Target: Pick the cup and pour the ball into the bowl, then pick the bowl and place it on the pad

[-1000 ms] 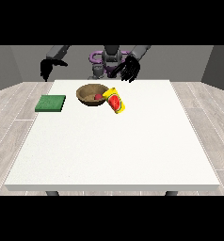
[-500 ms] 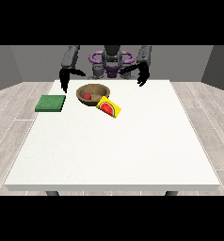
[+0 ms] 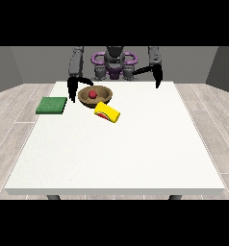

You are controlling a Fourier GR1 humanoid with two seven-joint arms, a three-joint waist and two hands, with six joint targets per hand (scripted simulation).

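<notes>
The hand at the view's left (image 3: 73, 89) had dropped beside the bowl (image 3: 95, 93), fingers open on nothing. The ball (image 3: 92, 94) sat inside, the cup (image 3: 107, 112) lay tipped. The pad (image 3: 52, 105) came next.

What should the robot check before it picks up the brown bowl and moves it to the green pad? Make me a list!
1. Small red ball inside the round brown bowl: ok.
2. Yellow cup out of the hands: ok, it lies on its side beside the bowl.
3. Flat green square pad free on top: ok.
4. Hand at the view's left close to the bowl: ok, just beside its rim.
5. That hand holding the bowl: not ok yet.
6. Hand at the view's right out of the way: ok.
</notes>
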